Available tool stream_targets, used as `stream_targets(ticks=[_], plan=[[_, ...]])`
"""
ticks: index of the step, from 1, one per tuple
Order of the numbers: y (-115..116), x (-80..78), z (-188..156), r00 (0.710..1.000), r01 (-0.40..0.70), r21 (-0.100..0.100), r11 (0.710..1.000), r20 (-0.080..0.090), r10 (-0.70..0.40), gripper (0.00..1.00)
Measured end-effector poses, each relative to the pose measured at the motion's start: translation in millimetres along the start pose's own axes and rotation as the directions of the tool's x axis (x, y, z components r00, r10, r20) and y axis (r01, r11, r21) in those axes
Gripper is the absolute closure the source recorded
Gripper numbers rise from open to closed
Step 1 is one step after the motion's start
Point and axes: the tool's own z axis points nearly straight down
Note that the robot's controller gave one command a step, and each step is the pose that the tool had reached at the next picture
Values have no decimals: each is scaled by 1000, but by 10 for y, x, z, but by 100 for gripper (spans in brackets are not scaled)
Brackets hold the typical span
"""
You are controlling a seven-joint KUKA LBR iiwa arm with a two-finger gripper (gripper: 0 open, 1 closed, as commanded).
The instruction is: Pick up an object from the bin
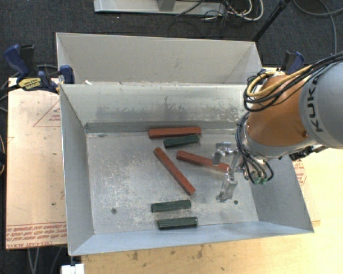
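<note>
By the bin's (120, 176) right wall, the tool (223, 172) stands spread open, straddling the right end of a red stick (195, 159) whose length runs leftward.

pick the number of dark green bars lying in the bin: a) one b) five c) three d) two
c: one dark green bar lies beside the red bar toward the back, and two more dark green bars lie one below the other near the lower wall of the bin.
</note>
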Motion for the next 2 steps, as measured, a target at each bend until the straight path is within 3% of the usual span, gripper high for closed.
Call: stream_targets(ticks=[1,2], plan=[[43,-313,-60,998,64,0,998,-9,-64,0],[-21,-558,-38,996,-93,0,996,-2,93,0]])
